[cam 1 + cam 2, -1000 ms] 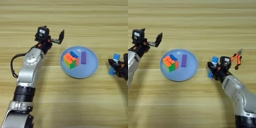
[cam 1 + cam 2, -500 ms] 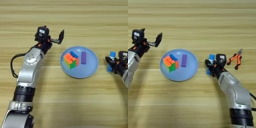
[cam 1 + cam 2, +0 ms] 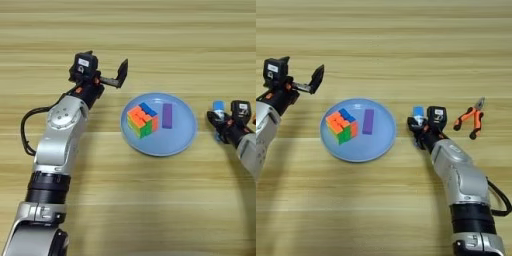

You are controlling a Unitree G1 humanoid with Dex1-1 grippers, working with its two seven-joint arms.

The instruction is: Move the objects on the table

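**Pincers flank the plate, blue stick at the right one**

Left pincer (image 3: 107, 80) hangs over the counter (image 3: 386, 50) just up-left of the plate, its two black fingers spread wide with nothing between them. Next comes a pale blue plate (image 3: 383, 142) carrying a multicoloured cube (image 3: 342, 126) and, beside it, a flat purple block (image 3: 368, 121); the two lie apart. Right of the plate's rim, the right pincer (image 3: 418, 131) sits low on the wood, clenched around the blue stick (image 3: 418, 114), whose light cap and white band poke up above the fingers. Further right, well clear of the arm's elbow, orange-handled pliers (image 3: 470, 117) lie on the planks.
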